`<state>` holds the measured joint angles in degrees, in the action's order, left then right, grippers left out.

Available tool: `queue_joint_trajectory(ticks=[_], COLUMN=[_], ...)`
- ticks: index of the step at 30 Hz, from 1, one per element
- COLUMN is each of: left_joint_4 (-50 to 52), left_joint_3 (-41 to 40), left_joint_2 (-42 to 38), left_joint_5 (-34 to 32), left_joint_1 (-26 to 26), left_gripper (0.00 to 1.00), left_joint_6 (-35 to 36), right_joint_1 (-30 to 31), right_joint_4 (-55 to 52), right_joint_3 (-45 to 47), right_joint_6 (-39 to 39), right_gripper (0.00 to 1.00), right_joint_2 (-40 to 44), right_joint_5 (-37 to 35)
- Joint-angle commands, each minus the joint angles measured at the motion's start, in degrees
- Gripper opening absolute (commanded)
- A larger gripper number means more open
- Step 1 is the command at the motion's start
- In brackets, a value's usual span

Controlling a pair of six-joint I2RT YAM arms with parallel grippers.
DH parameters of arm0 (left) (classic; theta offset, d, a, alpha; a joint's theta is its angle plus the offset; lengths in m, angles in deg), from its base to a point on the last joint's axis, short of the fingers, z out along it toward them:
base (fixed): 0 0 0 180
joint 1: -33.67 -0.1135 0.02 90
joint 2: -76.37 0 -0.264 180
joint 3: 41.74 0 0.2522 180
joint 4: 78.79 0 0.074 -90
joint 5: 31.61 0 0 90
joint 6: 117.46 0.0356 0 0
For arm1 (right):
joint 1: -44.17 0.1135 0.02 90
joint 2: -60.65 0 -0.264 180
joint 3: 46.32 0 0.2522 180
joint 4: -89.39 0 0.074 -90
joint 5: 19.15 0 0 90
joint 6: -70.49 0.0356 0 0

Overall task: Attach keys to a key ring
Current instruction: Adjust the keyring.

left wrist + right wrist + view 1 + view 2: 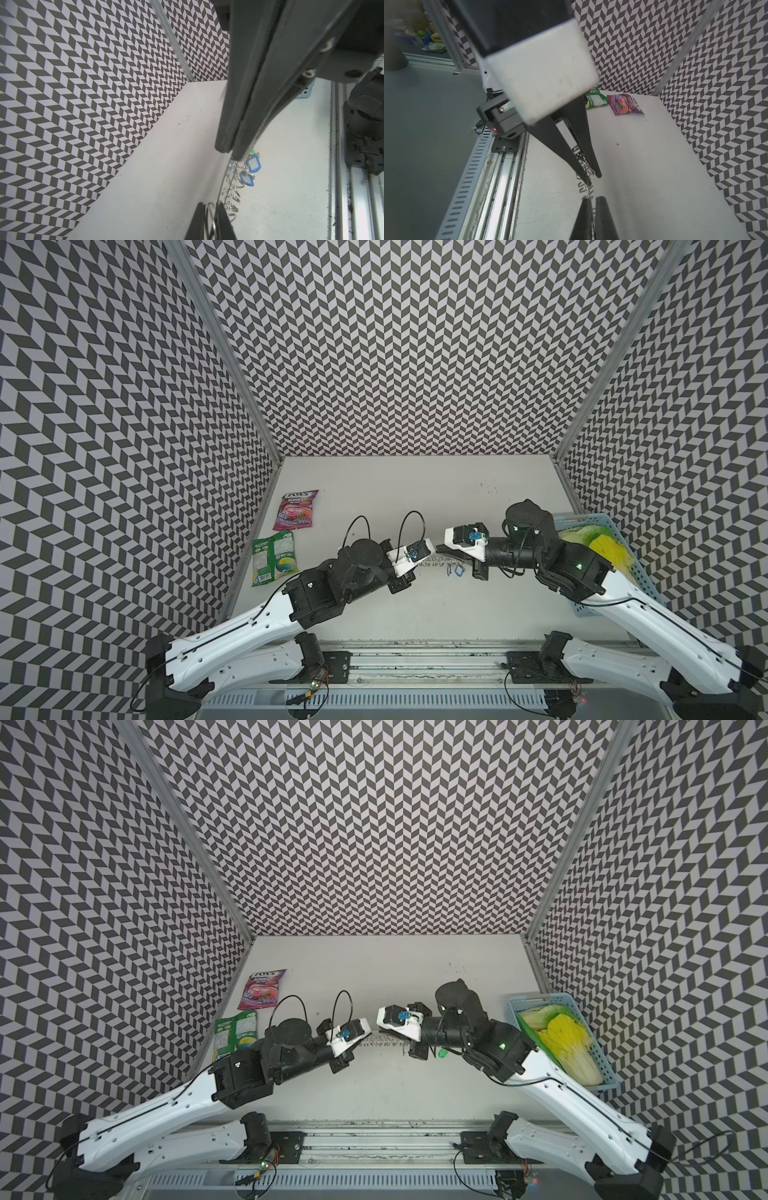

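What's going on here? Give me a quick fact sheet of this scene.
key ring: gray plate fringed with wire rings, spanning between both arms
left pincer: shut on one end of the key ring
right pincer: tips around the other end; grip unclear
blue-tagged keys: two, at the rings near the right pincer
green-tagged key: tag peeks out under the right arm; attachment unclear
elsewhere: candy bags, blue basket of greens
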<state>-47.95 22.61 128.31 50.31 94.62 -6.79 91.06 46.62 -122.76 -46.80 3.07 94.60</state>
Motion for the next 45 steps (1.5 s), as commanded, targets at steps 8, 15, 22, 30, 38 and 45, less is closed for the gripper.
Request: queue_joint_trajectory(ticks=[8, 15, 22, 30, 38, 45], left_joint_4=[-19.16, -29.63, -34.49, -55.72, -66.29, -63.93], left_joint_3=[2.64, -3.32, -4.93, -12.01, -12.26, -13.07], left_joint_2=[-1.05, -2.66, 0.05, 7.0, 11.65, 10.61], left_joint_5=[-2.71, -8.55, -11.59, -20.93, -23.92, -21.4], left_joint_1=[-5.46, -5.4, -5.95, -6.36, -6.48, -5.53], left_gripper=[0.0, 0.0, 0.0, 0.0, 0.0, 0.0], left_joint_6=[6.03, 20.07, 27.74, 42.1, 48.49, 51.9], right_joint_1=[-1.14, -3.9, -9.19, -18.31, -18.77, -19.21], right_joint_4=[2.48, 10.43, 0.89, -0.95, -3.97, 3.39], right_joint_3=[-1.6, -4.13, -23.8, -27.15, -25.35, -20.18], right_joint_6=[6.52, 18.39, 49.01, 80.76, 81.59, 83.63], right_gripper=[0.7, 0.79, 0.77, 0.69, 0.67, 0.63], right_joint_2=[6.26, 8.24, -5.47, -16.11, -18.31, -19.0], right_joint_5=[-15.3, -25.96, -25.46, 3.64, 10.03, 12.9])
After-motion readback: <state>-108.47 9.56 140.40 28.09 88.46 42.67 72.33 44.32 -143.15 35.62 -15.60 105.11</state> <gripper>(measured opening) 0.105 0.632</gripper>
